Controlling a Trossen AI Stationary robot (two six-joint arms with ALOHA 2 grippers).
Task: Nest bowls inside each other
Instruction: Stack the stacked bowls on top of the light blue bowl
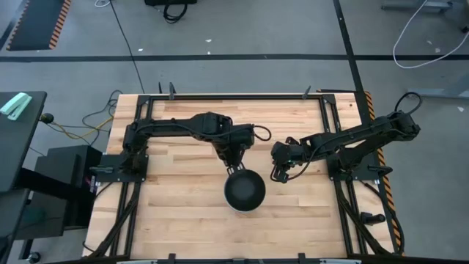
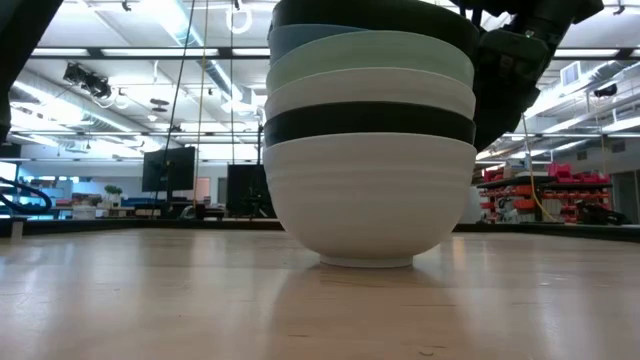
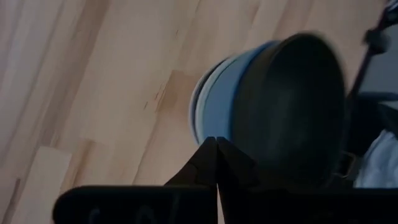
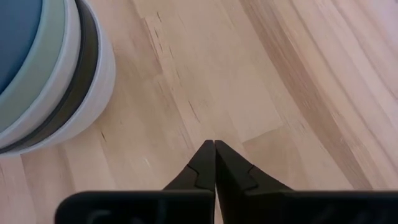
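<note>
Although the stack of bowls (image 1: 244, 191) looks complete, it stands as a tall pile near the middle of the bench (image 1: 168, 213), a little toward its front edge. From the low view, bottom to top, it reads white bowl (image 2: 368, 205), black bowl (image 2: 368, 124), a second white bowl (image 2: 368, 93), mint green bowl (image 2: 372, 56), blue bowl (image 2: 300, 38), and a dark top bowl (image 1: 244, 189) seen from above.

The left gripper (image 1: 235, 168) sits just behind the stack at the rim of the top bowl; its fingertips (image 3: 216, 152) are pressed together and pinch nothing. The right gripper (image 1: 280, 174) hangs beside the stack toward the right edge, apart from it, its fingers (image 4: 214, 158) likewise pressed together over bare wood.

All six bowls seem nested, so the task is probably at its end. The hazard now is the left arm's retreat: so close to the rim, a low or sideways pull could clip the top bowl and tilt or shove the whole pile. Lifting clear first would be safer.
</note>
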